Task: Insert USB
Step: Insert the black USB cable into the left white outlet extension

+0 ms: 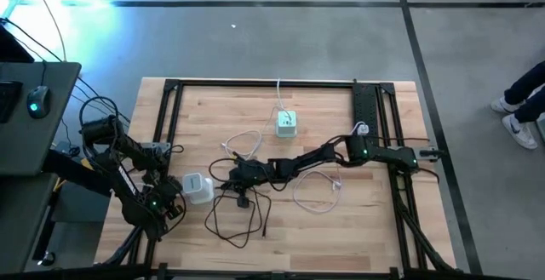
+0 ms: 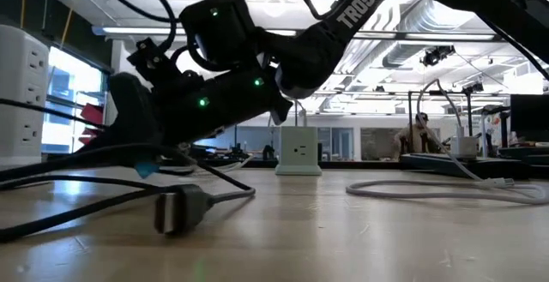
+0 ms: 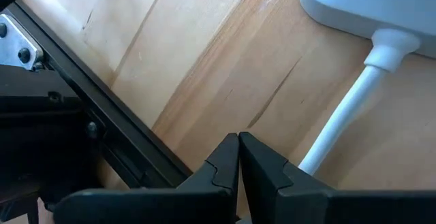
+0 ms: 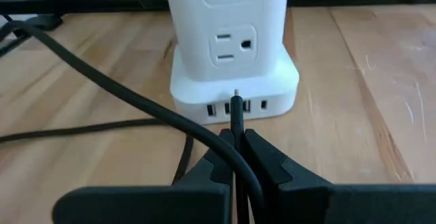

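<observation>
1. The right gripper [image 4: 235,146] is pinching a black cable [image 4: 102,81] between its pressed-together fingers, the cable's plug tip pointing at the row of ports along the base of a white power tower [image 4: 235,60] just ahead, not yet inside a port.
2. In the high view the right arm [image 1: 341,155] is stretching low across the wooden table [image 1: 383,220] from the right edge toward the middle, its gripper [image 1: 230,176] ending just beside the power tower [image 1: 197,188], with black cable loops [image 1: 238,220] lying below it.
3. The left gripper [image 3: 238,152] is sitting with its fingers pressed together and holding nothing, above the boards near the tower's white cord [image 3: 347,115].
4. The left arm [image 1: 128,169] is folding back at the table's left front corner.
5. Farther off, a second white outlet block [image 1: 286,123] is standing upright near the table's far edge, and a white cable [image 1: 319,191] is curling under the right arm.
</observation>
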Action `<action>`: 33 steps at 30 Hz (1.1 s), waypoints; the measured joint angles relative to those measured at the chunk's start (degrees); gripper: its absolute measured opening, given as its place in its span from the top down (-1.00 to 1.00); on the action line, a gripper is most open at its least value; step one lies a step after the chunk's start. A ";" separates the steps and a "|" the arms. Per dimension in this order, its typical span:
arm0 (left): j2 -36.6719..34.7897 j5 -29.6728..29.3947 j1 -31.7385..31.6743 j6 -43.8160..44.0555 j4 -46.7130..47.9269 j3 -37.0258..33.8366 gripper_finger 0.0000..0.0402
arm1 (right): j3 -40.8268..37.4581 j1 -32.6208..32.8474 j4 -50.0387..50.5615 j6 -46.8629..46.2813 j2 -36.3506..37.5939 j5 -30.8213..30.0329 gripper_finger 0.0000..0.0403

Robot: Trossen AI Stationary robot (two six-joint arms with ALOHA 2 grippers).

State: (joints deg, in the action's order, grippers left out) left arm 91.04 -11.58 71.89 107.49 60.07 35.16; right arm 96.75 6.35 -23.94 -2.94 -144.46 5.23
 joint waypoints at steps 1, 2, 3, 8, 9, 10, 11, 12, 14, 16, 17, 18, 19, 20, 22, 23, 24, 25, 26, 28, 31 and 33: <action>0.31 -0.34 0.03 0.21 0.08 -0.02 1.00 | 0.00 0.00 0.68 0.00 0.00 -0.84 1.00; 0.50 -0.57 0.03 0.42 0.19 -0.04 1.00 | 0.00 -0.08 1.43 0.00 0.00 -1.72 1.00; 0.61 -0.75 0.03 0.67 0.28 -0.04 1.00 | 0.00 -0.17 1.95 0.00 0.00 -2.19 1.00; 0.83 -1.93 0.03 1.93 0.48 -0.26 1.00 | -0.04 -0.55 2.10 0.26 -0.09 -2.18 1.00; 0.87 -2.33 0.03 2.34 0.54 -0.30 1.00 | -0.04 -0.59 1.63 0.30 -0.09 -2.18 1.00; 0.90 -2.74 0.01 2.78 0.56 -0.35 1.00 | -0.04 -0.61 0.94 0.21 -0.09 -2.15 1.00; 0.92 -3.21 -0.01 3.16 0.57 -0.42 1.00 | -0.04 -0.65 0.35 0.03 -0.09 -1.99 1.00; 0.94 -3.66 -0.07 3.49 0.57 -0.47 1.00 | -0.04 -0.72 -0.03 -0.11 -0.09 -1.74 1.00; 0.99 -4.09 -0.15 3.74 0.61 -0.53 1.00 | -0.04 -0.76 -0.25 -0.54 -0.09 -1.27 1.00; 1.03 -4.61 -0.17 3.74 0.62 -0.61 1.00 | -0.04 -0.81 0.13 -0.38 -0.09 -0.47 1.00; 1.05 -4.87 -0.17 3.87 0.61 -0.65 1.00 | -0.04 -0.81 0.29 0.09 -0.09 -0.48 1.00; 1.05 -5.24 -0.19 3.94 0.61 -0.68 1.00 | -0.04 -0.81 0.43 0.26 -0.09 -0.71 1.00; 1.05 -5.71 -0.19 4.11 0.63 -0.68 1.00 | -0.04 -0.82 0.47 0.27 -0.09 -1.18 1.00; 1.10 -6.36 -0.21 4.35 0.62 -0.68 1.00 | -0.04 -0.85 0.48 0.31 -0.09 -1.69 1.00; 1.10 -7.30 -0.61 4.51 0.56 -0.73 1.00 | -0.04 -0.96 0.56 0.37 -0.09 -1.98 1.00; 1.10 -7.55 -0.83 4.39 0.50 -0.72 1.00 | -0.04 -1.00 0.57 0.37 -0.09 -1.99 1.00; 1.10 -7.88 -1.06 4.09 0.43 -0.72 1.00 | -0.04 -1.01 0.59 0.40 -0.09 -1.99 1.00; 1.10 -8.17 -1.37 3.49 0.37 -0.72 1.00 | -0.04 -1.01 0.69 0.42 -0.09 -1.99 1.00; 1.10 -8.52 -1.69 2.83 0.30 -0.72 1.00 | -0.04 -1.01 0.90 0.42 -0.09 -1.97 1.00; 1.10 -9.54 -2.24 1.48 0.08 -0.72 1.00 | -0.04 -1.01 1.08 0.70 -0.09 -1.15 1.00; 1.10 -11.16 -3.11 -0.44 -0.36 -0.75 1.00 | -0.04 -1.01 1.00 1.57 -0.09 -0.43 1.00; 1.10 -12.01 -3.44 -2.07 -0.76 -0.80 1.00 | -0.04 -0.99 1.03 1.90 -0.09 -0.34 1.00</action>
State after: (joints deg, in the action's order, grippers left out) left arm 92.14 -23.59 68.45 105.42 59.31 34.36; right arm 96.71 5.36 -22.92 -1.04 -144.55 4.88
